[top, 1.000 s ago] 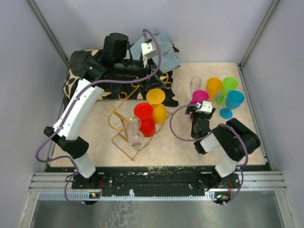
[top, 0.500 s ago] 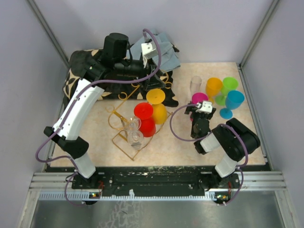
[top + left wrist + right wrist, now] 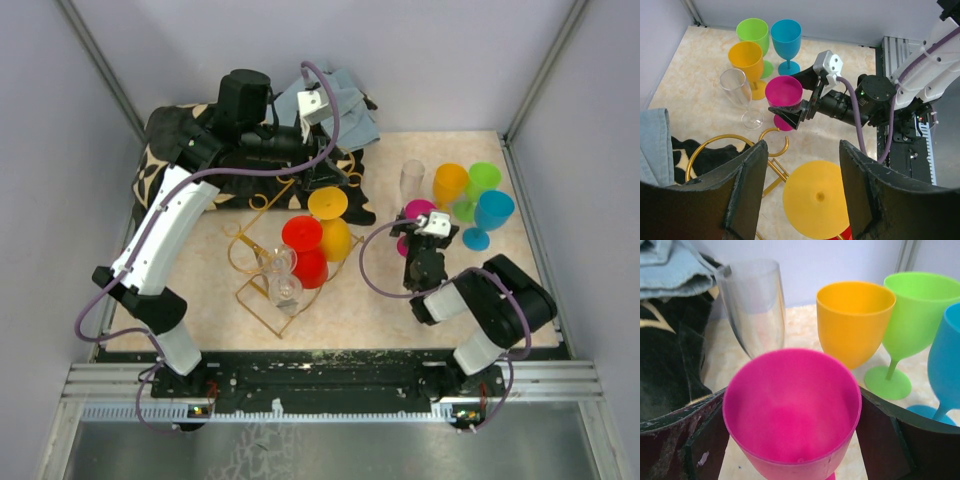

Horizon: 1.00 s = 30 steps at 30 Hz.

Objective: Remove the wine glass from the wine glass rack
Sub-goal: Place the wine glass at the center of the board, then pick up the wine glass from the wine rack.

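The gold wire wine glass rack (image 3: 248,262) stands left of centre, one scroll end (image 3: 775,150) showing in the left wrist view. A yellow wine glass (image 3: 328,203) hangs upside down on it, foot up (image 3: 816,200), beside a red one (image 3: 303,236) and a clear one (image 3: 285,290). My left gripper (image 3: 322,182) hovers open just above the yellow foot, fingers (image 3: 747,185) to either side. My right gripper (image 3: 418,224) is open around a magenta glass (image 3: 792,405) standing upright on the table; whether the fingers (image 3: 885,435) touch it I cannot tell.
Orange (image 3: 450,182), green (image 3: 484,178), blue (image 3: 493,210) and clear (image 3: 412,178) glasses stand close behind the magenta one. A black patterned cloth (image 3: 170,130) and a grey-blue cloth (image 3: 350,105) lie at the back left. Walls close in on both sides.
The right arm's elbow has shifted toward the near right and its wrist has risen slightly. The left arm and the rack have not moved.
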Each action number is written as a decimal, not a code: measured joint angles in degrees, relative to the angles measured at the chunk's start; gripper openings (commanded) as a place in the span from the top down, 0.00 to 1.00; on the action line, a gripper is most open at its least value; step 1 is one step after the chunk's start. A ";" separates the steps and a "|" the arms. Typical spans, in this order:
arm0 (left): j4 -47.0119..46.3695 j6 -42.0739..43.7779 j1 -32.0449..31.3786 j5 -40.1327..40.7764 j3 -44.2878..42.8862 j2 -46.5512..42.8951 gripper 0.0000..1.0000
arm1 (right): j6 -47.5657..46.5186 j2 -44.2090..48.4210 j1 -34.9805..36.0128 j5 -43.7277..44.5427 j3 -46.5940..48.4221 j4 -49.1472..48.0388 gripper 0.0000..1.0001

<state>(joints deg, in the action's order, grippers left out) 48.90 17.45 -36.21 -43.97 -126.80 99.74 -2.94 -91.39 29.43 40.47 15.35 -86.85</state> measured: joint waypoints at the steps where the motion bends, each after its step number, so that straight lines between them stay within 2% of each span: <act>1: -0.02 0.02 0.00 0.00 0.00 0.00 0.33 | -0.13 0.72 0.00 0.00 0.00 0.00 0.09; 12: -1.18 -0.83 0.00 0.00 -0.02 0.00 0.20 | -3.08 17.94 0.02 0.17 -0.02 1.62 0.08; 16: -2.45 -2.45 0.00 0.28 -0.02 -0.31 0.14 | -4.02 28.28 0.02 0.92 -0.09 7.98 0.08; 19: -4.20 -4.66 0.04 1.73 0.22 -1.55 0.09 | -3.91 39.21 0.02 1.81 1.03 19.54 0.08; 23: -6.75 -9.05 1.36 4.74 3.34 -6.73 0.04 | -2.14 49.00 0.02 2.16 11.93 42.56 0.07; 27: -9.51 -15.39 8.11 4.83 8.07 -13.64 0.04 | 2.23 48.41 0.02 0.74 29.14 63.73 0.07; 30: -10.67 -20.76 19.26 2.71 10.73 -16.81 0.02 | 7.32 43.67 0.02 -2.05 42.84 77.35 0.07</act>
<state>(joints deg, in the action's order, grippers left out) 38.24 -3.31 -16.95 -41.25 -116.07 82.94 4.38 -47.72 29.45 38.41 58.19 -9.50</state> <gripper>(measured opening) 0.966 0.927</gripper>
